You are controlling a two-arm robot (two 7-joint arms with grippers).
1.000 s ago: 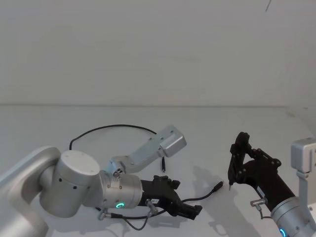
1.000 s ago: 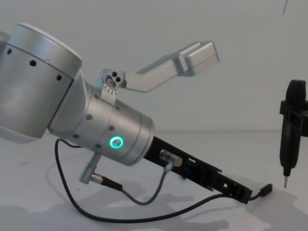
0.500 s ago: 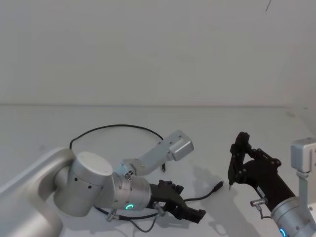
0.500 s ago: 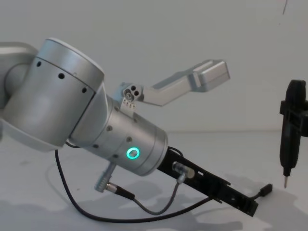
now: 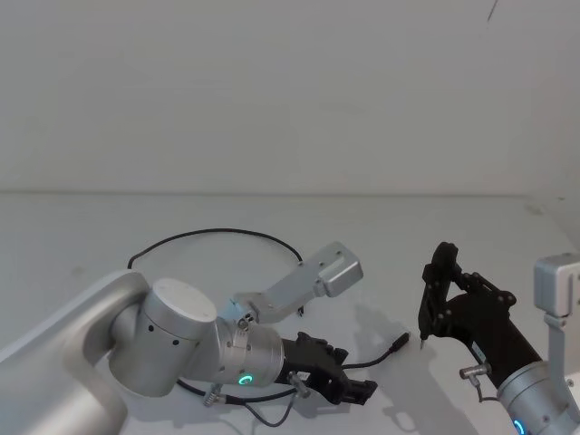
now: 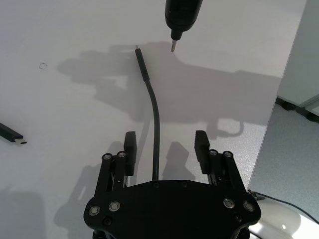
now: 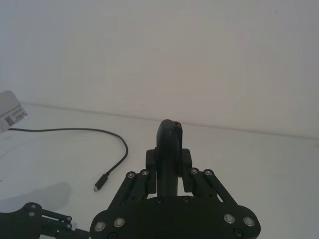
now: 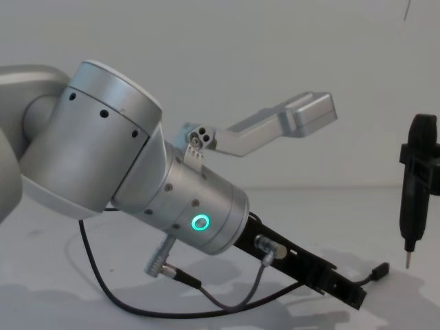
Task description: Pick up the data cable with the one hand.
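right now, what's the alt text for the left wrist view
The left gripper hangs open over the white table, its fingers either side of the black data cable without touching it. The cable runs forward to a plug near the metal tip of a dark tool.

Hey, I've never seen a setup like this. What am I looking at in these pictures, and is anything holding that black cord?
This is a robot with two arms, photographed at one moment by four cameras: on its head, on its chest and on each wrist. A thin black data cable lies on the white table. The left hand, black on a silver wrist with a green ring, is low over the table, fingers open on either side of the cable, not gripping it. The right hand, off to the right, is shut on a slim dark tool whose metal tip points down near the cable's plug.
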